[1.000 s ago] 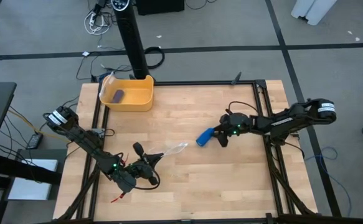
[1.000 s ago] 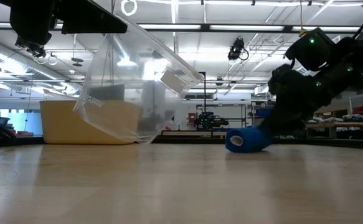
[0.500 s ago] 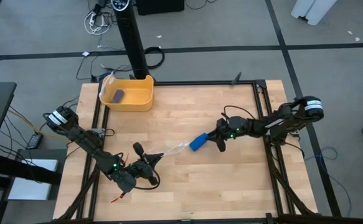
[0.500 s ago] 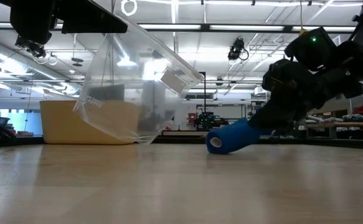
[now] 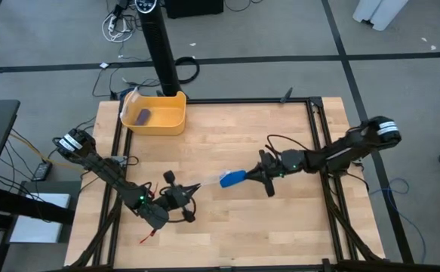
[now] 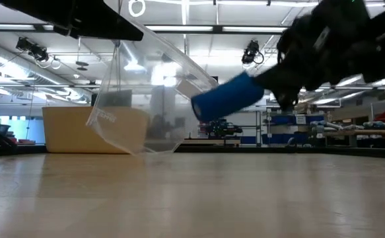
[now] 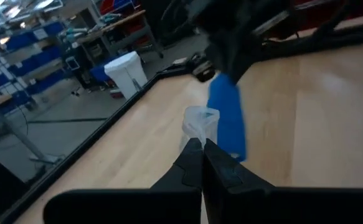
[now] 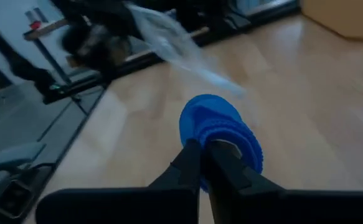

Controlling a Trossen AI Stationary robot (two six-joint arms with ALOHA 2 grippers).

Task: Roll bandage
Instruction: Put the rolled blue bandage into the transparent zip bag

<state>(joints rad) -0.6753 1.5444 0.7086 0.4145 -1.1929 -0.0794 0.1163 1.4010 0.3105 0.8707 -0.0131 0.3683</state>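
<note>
Gripping one end of the rolled bandage (image 5: 231,178), the right gripper (image 5: 251,177) holds it clear of the wooden table (image 5: 280,227), long axis tilted, free end aimed at the clear plastic bag (image 6: 139,99). The left gripper (image 5: 180,198) is clamped on that bag's edge.

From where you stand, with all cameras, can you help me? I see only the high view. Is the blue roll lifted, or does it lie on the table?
Observer: Lifted. In the low view the bandage hangs well above the table, tilted.
Operator: Does the right tool really grip it?
Observer: Yes. The right wrist view shows the right tool shut on the roll's end.
Operator: And the left tool?
Observer: The left tool pinches the clear plastic bag, which is raised with its mouth toward the roll.
</note>
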